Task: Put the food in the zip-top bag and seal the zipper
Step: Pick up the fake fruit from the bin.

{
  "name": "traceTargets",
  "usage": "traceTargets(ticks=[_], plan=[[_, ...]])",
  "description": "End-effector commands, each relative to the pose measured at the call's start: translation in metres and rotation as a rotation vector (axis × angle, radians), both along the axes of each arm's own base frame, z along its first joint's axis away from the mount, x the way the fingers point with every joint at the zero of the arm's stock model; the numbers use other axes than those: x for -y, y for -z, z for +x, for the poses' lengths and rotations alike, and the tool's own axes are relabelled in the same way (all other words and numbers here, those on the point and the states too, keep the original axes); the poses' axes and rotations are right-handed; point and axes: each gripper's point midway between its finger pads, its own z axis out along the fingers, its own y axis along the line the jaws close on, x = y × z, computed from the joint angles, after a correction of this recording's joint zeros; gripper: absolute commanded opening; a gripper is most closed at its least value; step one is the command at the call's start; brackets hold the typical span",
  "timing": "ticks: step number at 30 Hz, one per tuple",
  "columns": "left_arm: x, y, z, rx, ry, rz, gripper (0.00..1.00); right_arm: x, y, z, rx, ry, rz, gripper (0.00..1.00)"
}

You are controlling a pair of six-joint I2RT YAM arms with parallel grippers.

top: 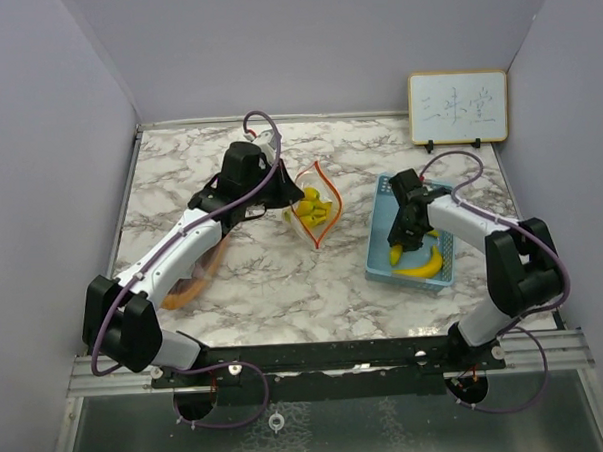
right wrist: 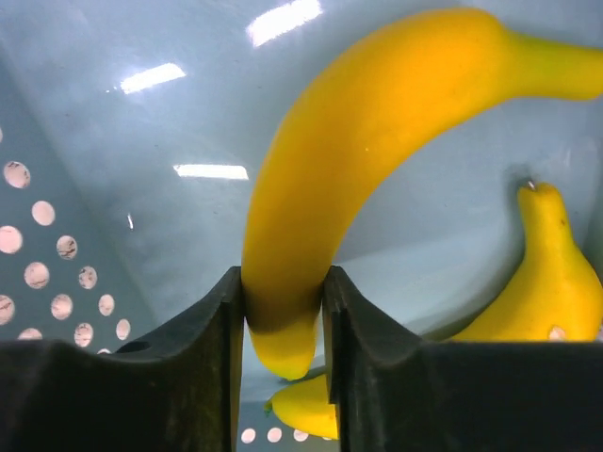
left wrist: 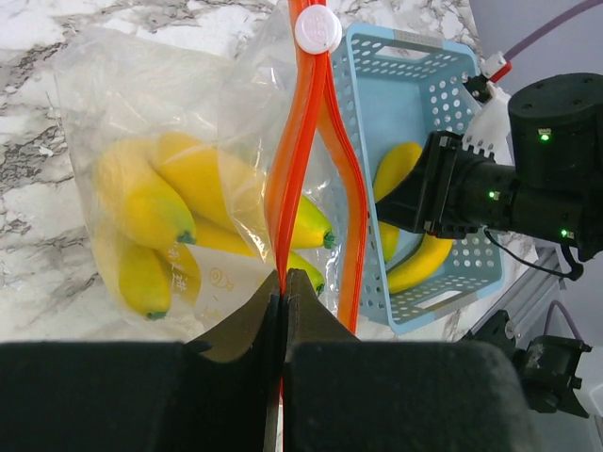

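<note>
The clear zip-top bag stands at mid-table with its orange zipper mouth spread open. Several yellow bananas lie inside it. My left gripper is shut on one orange zipper strip, below the white slider. My right gripper is down in the light blue basket, with its fingers pressed against both sides of a yellow banana. One more banana lies on the basket floor. From above, the right gripper hangs over the basket's near half.
A small whiteboard stands at the back right. An orange thing shows partly under my left arm. Grey walls close in the marble table on three sides.
</note>
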Motion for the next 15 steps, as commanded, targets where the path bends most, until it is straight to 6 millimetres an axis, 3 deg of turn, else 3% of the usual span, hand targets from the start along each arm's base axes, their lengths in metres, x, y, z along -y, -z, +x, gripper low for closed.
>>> traceTargets(ticks=[1,3,7,9,11,15], plan=[[-0.003,-0.005,-0.007,0.005,0.008,-0.004,0.00,0.019,-0.022,0.005,0.124,-0.003,-0.072,0.19],[-0.002,-0.003,-0.006,-0.001,0.009,-0.002,0.00,0.023,-0.044,0.005,0.178,-0.038,-0.082,0.07],[0.001,-0.001,-0.002,-0.006,0.016,-0.005,0.00,0.008,-0.115,0.008,0.339,-0.197,-0.006,0.03],[0.002,0.000,0.000,-0.005,0.017,-0.003,0.00,-0.018,-0.155,0.009,0.451,-0.362,0.104,0.02],[0.002,0.002,0.001,-0.006,0.017,0.002,0.00,-0.056,-0.196,0.003,0.570,-0.555,0.279,0.02],[0.003,-0.001,0.004,0.004,0.016,0.001,0.00,-0.129,-0.268,-0.038,0.685,-0.928,0.731,0.02]])
